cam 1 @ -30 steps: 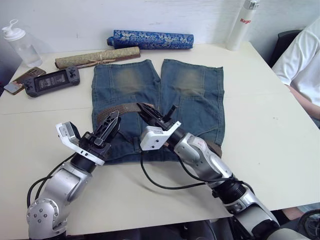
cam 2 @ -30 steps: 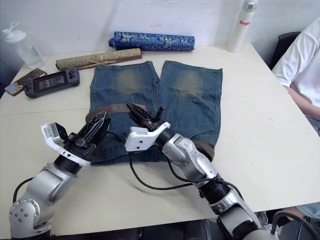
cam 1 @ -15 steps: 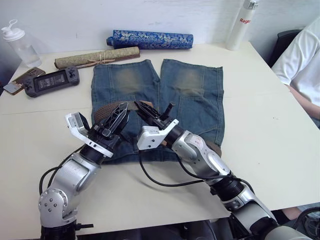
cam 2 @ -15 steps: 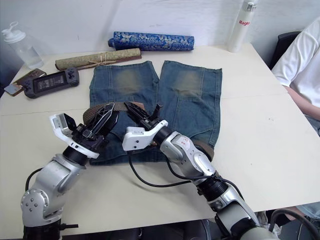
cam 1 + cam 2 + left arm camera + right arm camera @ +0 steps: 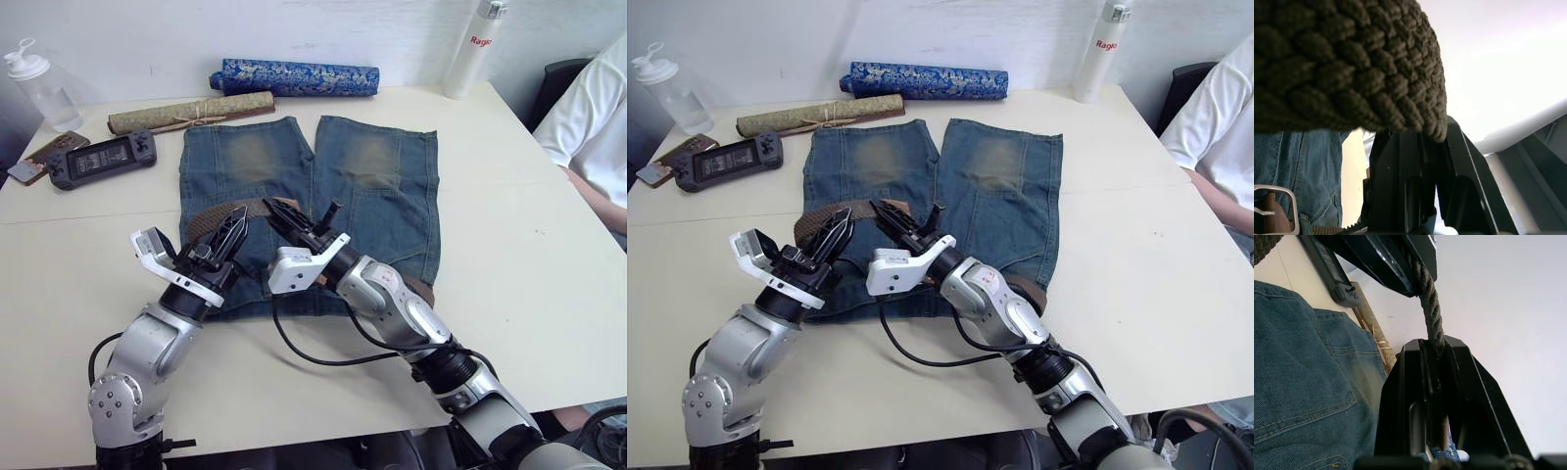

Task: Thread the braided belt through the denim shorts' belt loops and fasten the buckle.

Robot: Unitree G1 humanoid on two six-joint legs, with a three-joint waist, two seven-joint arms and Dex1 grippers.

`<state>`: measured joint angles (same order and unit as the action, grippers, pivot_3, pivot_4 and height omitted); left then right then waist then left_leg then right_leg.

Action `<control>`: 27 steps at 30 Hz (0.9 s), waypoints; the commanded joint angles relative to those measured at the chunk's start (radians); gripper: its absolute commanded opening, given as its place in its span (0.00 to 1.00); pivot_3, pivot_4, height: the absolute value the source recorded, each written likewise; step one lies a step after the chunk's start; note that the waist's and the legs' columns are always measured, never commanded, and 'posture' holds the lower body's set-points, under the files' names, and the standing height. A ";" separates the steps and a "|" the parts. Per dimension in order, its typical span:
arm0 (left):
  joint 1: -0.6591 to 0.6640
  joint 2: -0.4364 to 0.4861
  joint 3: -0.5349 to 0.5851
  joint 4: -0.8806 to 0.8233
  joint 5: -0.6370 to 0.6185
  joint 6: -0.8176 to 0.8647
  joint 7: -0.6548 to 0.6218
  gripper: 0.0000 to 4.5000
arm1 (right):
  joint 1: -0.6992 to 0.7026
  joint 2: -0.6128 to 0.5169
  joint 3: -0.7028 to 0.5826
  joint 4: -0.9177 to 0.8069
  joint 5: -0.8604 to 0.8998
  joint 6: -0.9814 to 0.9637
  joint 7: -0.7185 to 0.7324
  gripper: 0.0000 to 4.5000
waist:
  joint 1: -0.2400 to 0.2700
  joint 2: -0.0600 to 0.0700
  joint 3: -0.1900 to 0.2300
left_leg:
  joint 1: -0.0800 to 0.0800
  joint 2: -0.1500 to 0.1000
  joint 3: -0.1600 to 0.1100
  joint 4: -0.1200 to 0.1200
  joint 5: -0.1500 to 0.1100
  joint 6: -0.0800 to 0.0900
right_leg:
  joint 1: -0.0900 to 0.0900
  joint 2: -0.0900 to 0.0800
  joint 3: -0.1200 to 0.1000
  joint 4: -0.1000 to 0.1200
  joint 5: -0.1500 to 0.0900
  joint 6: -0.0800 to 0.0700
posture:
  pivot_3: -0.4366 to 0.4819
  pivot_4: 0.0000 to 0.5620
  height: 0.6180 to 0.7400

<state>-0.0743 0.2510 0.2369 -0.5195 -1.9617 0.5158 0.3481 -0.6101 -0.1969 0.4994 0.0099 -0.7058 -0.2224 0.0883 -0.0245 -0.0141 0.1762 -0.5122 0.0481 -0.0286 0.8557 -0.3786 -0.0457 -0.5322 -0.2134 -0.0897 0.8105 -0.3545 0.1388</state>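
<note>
- Left eye view shows us the denim shorts (image 5: 309,201) lying flat on the white counter (image 5: 509,235), with the waistband toward the robot and the two legs pointing to the far wall.
- We see the braided belt (image 5: 257,208) held up above the shorts by the two end effectors; its other part comes out near the right edge of the shorts, beside the right arm.
- The left end effector (image 5: 231,227) sits at the left part of the belt. In the left wrist view the woven strap (image 5: 1347,68) lies right against its black fingers (image 5: 1400,166), and they are closed on it.
- The right end effector (image 5: 299,223) is just beside the left one, over the middle of the shorts. In the right wrist view its fingers (image 5: 1420,396) pinch the belt, which we see edge-on between them.
- The buckle (image 5: 1276,208) appears in the left wrist view, lying on the denim.
- Far side of the counter: a tan rolled mat (image 5: 191,111), a blue patterned fabric roll (image 5: 294,76), a handheld console (image 5: 101,157), a clear bottle (image 5: 41,83) and a white bottle (image 5: 473,44).
- A person's white sleeve (image 5: 588,117) is at the right edge.
</note>
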 commanded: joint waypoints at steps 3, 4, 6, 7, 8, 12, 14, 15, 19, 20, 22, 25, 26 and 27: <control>-0.005 0.022 0.032 0.007 -0.011 0.015 -0.032 0.01 | 0.023 0.020 -0.017 -0.029 0.079 -0.010 0.057 0.00 | 0.001 0.000 0.000 | 0.000 0.000 0.000 0.000 0.000 0.000 | 0.000 0.000 0.000 0.000 0.000 0.000 | 0.48 0.27 0.22; -0.005 0.028 0.032 0.011 -0.011 0.022 -0.036 0.01 | 0.027 0.023 -0.027 -0.032 0.095 -0.006 0.061 0.00 | 0.000 0.000 0.000 | 0.000 0.000 0.000 0.000 0.000 0.000 | 0.000 0.000 0.000 0.000 0.000 0.000 | 0.48 0.27 0.22; -0.006 0.038 0.033 0.017 -0.011 0.031 -0.043 0.00 | 0.037 0.035 -0.057 -0.049 0.151 0.008 0.078 0.20 | 0.000 0.000 0.000 | 0.000 0.000 0.000 0.000 0.000 0.000 | 0.000 0.000 0.000 0.000 0.000 0.000 | 0.48 0.27 0.22; -0.007 0.041 0.033 0.018 -0.011 0.031 -0.044 0.00 | 0.040 0.041 -0.068 -0.057 0.181 0.017 0.096 0.26 | 0.000 0.000 0.000 | 0.000 0.000 -0.001 0.000 0.000 0.000 | 0.000 0.000 0.000 0.000 0.000 0.000 | 0.48 0.27 0.22; -0.006 0.044 0.033 0.018 -0.011 0.030 -0.044 0.00 | 0.046 0.043 -0.077 -0.066 0.207 0.027 0.118 0.36 | 0.000 0.000 0.000 | 0.000 0.000 -0.001 0.000 0.000 0.000 | 0.000 0.000 0.000 0.000 0.000 0.000 | 0.48 0.27 0.22; 0.002 0.075 0.057 0.009 -0.011 0.033 -0.039 0.00 | 0.095 0.012 -0.140 -0.149 0.357 0.120 0.254 0.82 | 0.003 0.000 0.000 | 0.000 0.000 -0.001 0.000 0.000 0.000 | 0.000 0.000 0.000 0.000 -0.001 -0.002 | 0.48 0.27 0.22; 0.021 0.094 0.089 0.002 -0.011 0.036 -0.048 0.00 | 0.119 -0.017 -0.195 -0.215 0.450 0.184 0.325 0.99 | 0.004 0.000 0.000 | 0.000 0.000 -0.001 0.000 0.000 0.000 | 0.000 0.000 0.000 0.000 -0.001 -0.002 | 0.48 0.27 0.22; 0.041 0.111 0.106 -0.001 -0.011 0.049 -0.061 0.00 | 0.133 -0.032 -0.220 -0.253 0.509 0.233 0.371 0.99 | 0.004 0.000 0.000 | 0.000 0.000 -0.001 0.000 0.000 0.000 | 0.000 0.000 0.000 0.000 -0.001 -0.002 | 0.48 0.27 0.22; 0.163 0.214 0.172 0.010 -0.011 0.138 -0.159 0.00 | 0.168 -0.116 -0.316 -0.402 0.766 0.491 0.556 0.99 | 0.000 0.001 0.001 | 0.000 0.000 -0.001 -0.001 -0.001 0.001 | 0.000 0.001 0.000 -0.001 -0.002 -0.003 | 0.48 0.27 0.22; 0.192 0.243 0.182 0.016 -0.010 0.160 -0.187 0.00 | 0.167 -0.134 -0.347 -0.436 0.842 0.570 0.588 0.99 | 0.000 0.001 0.001 | 0.000 0.000 -0.001 -0.002 -0.001 0.001 | 0.000 0.001 0.000 -0.002 -0.003 -0.006 | 0.48 0.27 0.22; 0.249 0.304 0.199 0.035 0.000 0.206 -0.250 0.00 | 0.163 -0.176 -0.415 -0.496 1.013 0.737 0.645 0.99 | 0.002 0.003 0.002 | 0.000 0.001 -0.002 -0.002 -0.001 0.002 | 0.000 0.002 -0.001 -0.003 -0.005 -0.008 | 0.48 0.27 0.22; 0.282 0.346 0.205 0.073 0.030 0.228 -0.302 0.00 | 0.163 -0.232 -0.463 -0.551 1.179 0.899 0.704 0.99 | 0.005 0.004 0.003 | 0.000 0.001 -0.002 -0.003 -0.001 0.002 | 0.001 0.002 -0.001 -0.005 -0.005 -0.010 | 0.48 0.27 0.22; 0.282 0.356 0.202 0.095 0.050 0.229 -0.308 0.00 | 0.166 -0.260 -0.479 -0.569 1.247 0.966 0.726 0.99 | 0.007 0.004 0.003 | 0.000 0.001 -0.002 -0.004 -0.001 0.002 | 0.001 0.002 -0.001 -0.006 -0.006 -0.011 | 0.48 0.27 0.22; 0.275 0.368 0.200 0.113 0.070 0.230 -0.316 0.00 | 0.171 -0.292 -0.501 -0.589 1.330 1.033 0.754 0.99 | 0.010 0.004 0.003 | 0.001 0.001 -0.002 -0.004 -0.001 0.002 | 0.002 0.002 -0.001 -0.007 -0.006 -0.011 | 0.48 0.27 0.22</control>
<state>0.2055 0.6015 0.4176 -0.4190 -1.9183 0.7433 0.0602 -0.4385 -0.4597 0.0421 -0.5094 0.4938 0.7212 0.7973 -0.0142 -0.0098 0.1791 -0.5114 0.0490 -0.0303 0.8503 -0.3795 -0.0440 -0.5301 -0.2110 -0.0904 0.8020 -0.3596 0.1287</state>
